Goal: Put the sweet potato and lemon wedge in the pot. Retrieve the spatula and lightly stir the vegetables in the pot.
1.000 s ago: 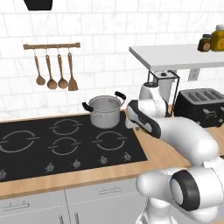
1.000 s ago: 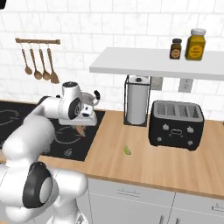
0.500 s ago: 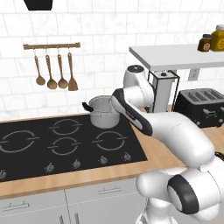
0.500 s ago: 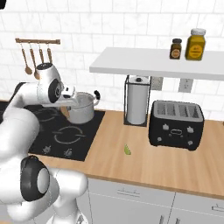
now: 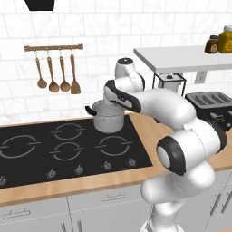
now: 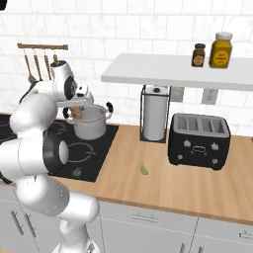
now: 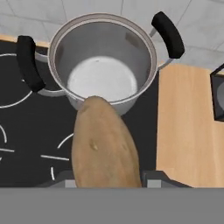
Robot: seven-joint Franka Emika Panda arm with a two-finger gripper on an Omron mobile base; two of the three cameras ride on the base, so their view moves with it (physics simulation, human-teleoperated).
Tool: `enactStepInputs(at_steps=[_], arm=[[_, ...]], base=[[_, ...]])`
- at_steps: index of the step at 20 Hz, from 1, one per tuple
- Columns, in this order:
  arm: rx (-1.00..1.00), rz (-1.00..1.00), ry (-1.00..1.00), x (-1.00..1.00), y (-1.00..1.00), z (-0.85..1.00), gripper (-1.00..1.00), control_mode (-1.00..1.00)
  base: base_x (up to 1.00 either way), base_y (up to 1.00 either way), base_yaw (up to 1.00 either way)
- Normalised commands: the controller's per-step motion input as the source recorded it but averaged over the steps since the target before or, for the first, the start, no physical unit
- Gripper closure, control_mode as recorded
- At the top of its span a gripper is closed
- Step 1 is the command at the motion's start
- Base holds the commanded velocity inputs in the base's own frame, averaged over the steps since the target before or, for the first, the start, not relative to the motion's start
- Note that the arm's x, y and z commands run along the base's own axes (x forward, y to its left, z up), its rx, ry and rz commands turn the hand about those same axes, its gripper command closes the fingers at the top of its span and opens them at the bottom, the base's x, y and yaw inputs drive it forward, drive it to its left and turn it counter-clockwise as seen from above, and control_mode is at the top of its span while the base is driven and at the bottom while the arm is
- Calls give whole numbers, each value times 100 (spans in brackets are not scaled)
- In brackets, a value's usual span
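While one sweet potato [image 7: 105, 146] sits clamped in the tool [image 7: 107, 181], one pot [image 7: 103, 65] (two handles) waits below.

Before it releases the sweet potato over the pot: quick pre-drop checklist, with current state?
1. Sweet potato held in gripper: ok, it sits between the fingers in the hand view.
2. Pot interior free: ok, bare steel bottom visible.
3. Potato centred over pot opening: not ok, its tip just reaches the near rim in the hand view; most of it hangs over the cooktop.
4. Pot upright on cooktop: ok, per the base views.
5. Lemon wedge located: ok, lying on the counter, not yet in pot.
6. Spatula location: ok, rightmost utensil on the wall rail.
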Motion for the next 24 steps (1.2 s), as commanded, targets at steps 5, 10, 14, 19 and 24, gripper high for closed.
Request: enactStepInputs(at_steps=[5, 10, 14, 19, 24], arm=[[-1, 0, 0, 87, 8, -57, 100, -100], [0, 0, 0, 78, 5, -40, 100, -100], [0, 0, 0, 62, 10, -23, 100, -100], [0, 0, 0, 20, 1, -34, 100, -100], [0, 0, 0, 26, 0, -39, 100, -100]], base=[[0, 0, 0], [0, 0, 0], [0, 0, 0], [0, 0, 0], [0, 0, 0]])
